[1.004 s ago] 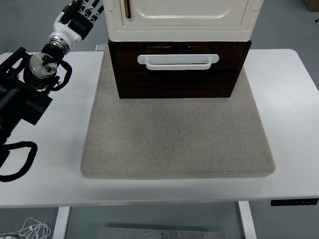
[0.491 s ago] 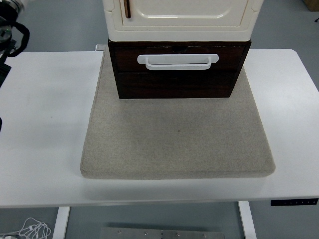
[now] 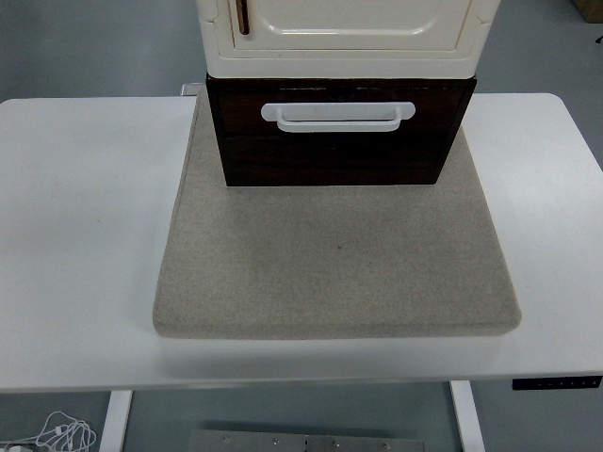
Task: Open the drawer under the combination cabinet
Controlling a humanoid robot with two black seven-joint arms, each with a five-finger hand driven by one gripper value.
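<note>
The combination cabinet stands at the back of the table: a cream upper cabinet on a dark brown drawer. The drawer front carries a white bar handle and sits slightly forward of the cream cabinet's front. Whether it is pulled out I cannot tell. Neither of my hands is in view.
A grey felt mat lies under the cabinet and covers the middle of the white table. A small dark brown handle shows on the cream cabinet's door. White cables lie on the floor below the table's left.
My left arm, which reached up beside the cabinet's left a second ago, has drawn back out of the picture at the left. The drawer and cabinet have not moved.
</note>
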